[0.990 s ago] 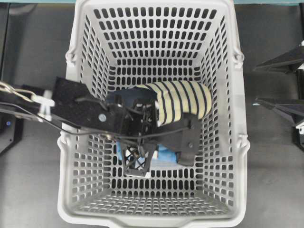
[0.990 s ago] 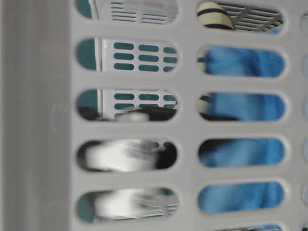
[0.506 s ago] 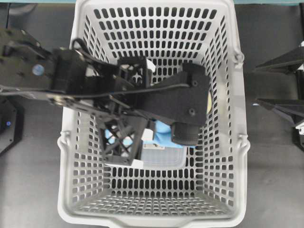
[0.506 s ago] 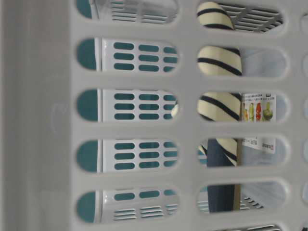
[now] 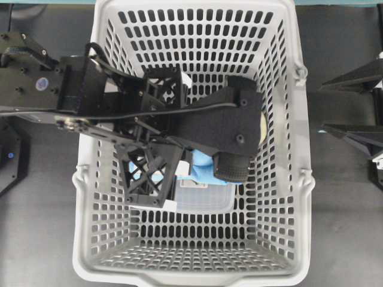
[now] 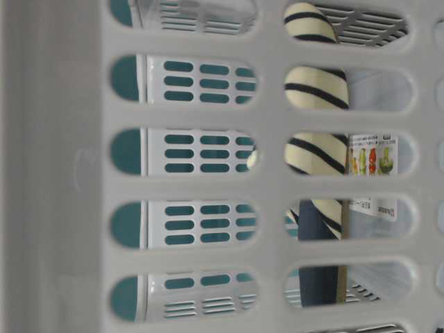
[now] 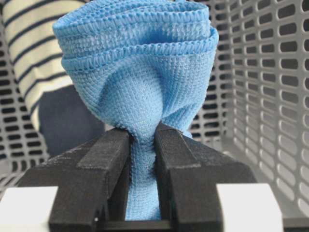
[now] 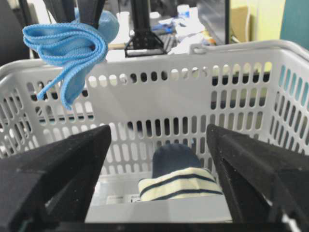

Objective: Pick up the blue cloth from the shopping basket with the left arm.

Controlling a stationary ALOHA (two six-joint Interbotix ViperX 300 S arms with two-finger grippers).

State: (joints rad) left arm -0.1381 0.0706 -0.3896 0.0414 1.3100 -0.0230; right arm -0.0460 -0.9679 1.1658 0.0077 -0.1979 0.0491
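We judged the task nearly complete at this moment: the left gripper (image 7: pixel 142 145) had its fingers (image 7: pixel 104 159) clamped on a bunched fold of the blue cloth (image 7: pixel 137 72), the fabric pinched tight between them and ballooning out past the tips. From the right wrist view the blue cloth (image 8: pixel 72 46) hung above the rim of the shopping basket (image 8: pixel 203 53), its loose end dangling just in front of the far wall, so we took it to be lifted clear of the basket floor. In the overhead view the left arm (image 5: pixel 137 119) reached across the shopping basket (image 5: pixel 287 179) from its side wall, hiding most of the contents; only a patch of blue cloth (image 5: pixel 203 167) showed beneath the wrist. The striped garment (image 8: pixel 181 186) lay on the basket floor, below the cloth and apart from it, and a clear plastic container (image 5: pixel 209 197) sat near the basket's middle. The right gripper (image 8: pixel 159 174) rested outside the basket, pointed at its wall, with its fingers spread wide and holding nothing. What remained, as we read it, was little: perhaps carrying the cloth fully away from the basket.
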